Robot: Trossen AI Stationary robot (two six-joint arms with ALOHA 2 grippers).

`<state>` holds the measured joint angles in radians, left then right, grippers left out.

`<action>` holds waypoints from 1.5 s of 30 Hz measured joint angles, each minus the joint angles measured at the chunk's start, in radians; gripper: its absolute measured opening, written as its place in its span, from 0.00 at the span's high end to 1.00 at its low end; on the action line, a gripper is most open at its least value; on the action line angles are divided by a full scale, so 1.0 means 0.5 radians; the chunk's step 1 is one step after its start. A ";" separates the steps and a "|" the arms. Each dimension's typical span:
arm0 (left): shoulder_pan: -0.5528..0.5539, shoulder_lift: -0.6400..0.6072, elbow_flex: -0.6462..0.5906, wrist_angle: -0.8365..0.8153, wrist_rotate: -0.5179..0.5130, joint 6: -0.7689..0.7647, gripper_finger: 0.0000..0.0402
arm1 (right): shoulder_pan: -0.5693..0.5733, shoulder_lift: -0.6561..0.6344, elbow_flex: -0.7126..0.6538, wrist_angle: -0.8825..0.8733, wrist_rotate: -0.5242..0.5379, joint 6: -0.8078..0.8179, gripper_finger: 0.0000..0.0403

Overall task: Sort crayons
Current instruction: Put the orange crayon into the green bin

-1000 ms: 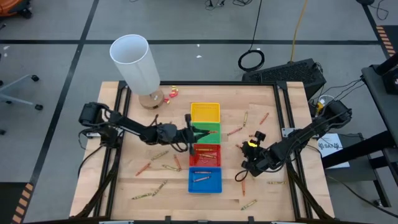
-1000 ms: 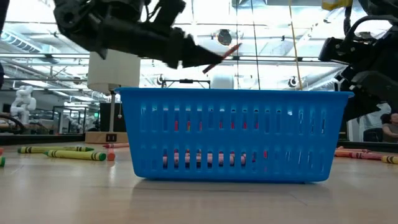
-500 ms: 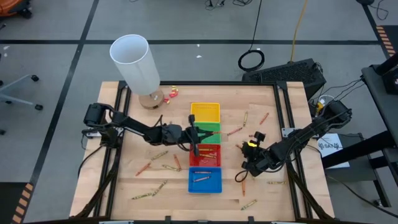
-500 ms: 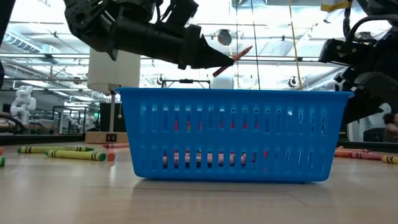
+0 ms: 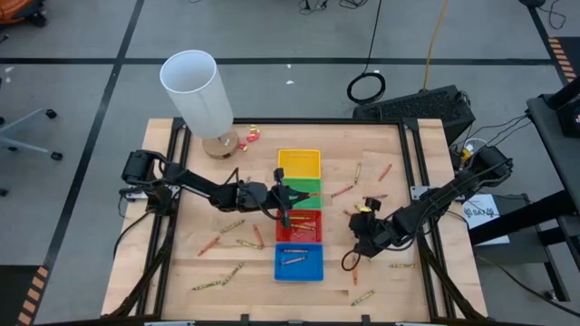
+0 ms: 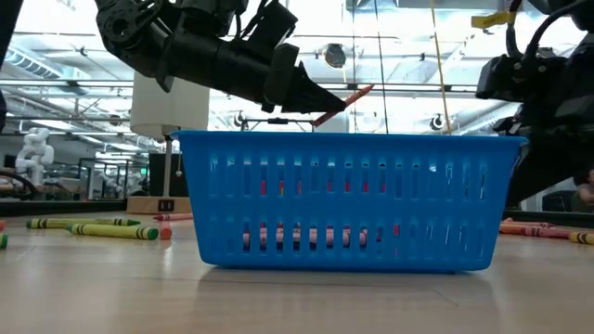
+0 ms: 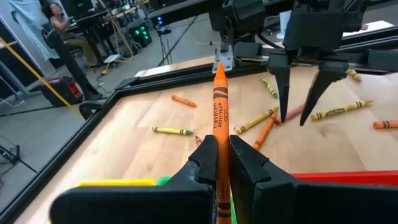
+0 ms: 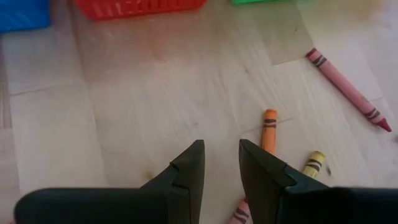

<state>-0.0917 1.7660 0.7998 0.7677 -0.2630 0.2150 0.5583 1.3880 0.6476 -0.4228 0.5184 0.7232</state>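
— Where's the left gripper (image 5: 288, 210)?
— Above the green tray, fingers clamped on an orange crayon (image 7: 219, 124).
— And the right gripper (image 8: 219, 163)?
— Slightly parted, empty, low over loose crayons (image 5: 349, 260) at the trays' four o'clock.

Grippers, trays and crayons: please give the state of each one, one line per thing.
Left gripper: shut on orange crayon, above the trays.
Right gripper: open, empty, low over loose crayons.
Yellow tray: upright, no crayons visible in it.
Green tray: upright, partly hidden by the left arm.
Red tray: upright, holds crayons.
Blue tray: upright, holds two crayons.
White cylinder: standing.
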 joint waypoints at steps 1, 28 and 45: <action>0.000 0.000 0.000 0.000 0.000 0.000 0.96 | 0.000 0.000 0.000 0.001 0.005 0.013 0.78; 0.173 0.000 -0.001 -0.361 -0.005 -0.204 0.96 | -0.079 0.000 0.000 0.027 0.166 0.033 0.59; 0.181 0.000 -0.001 -0.512 0.008 -0.212 0.96 | -0.079 0.000 0.000 0.023 0.228 -0.003 0.60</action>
<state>-0.0013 1.7660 0.7993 0.5119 -0.2589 0.1089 0.5186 1.3880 0.6474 -0.4114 0.6323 0.7218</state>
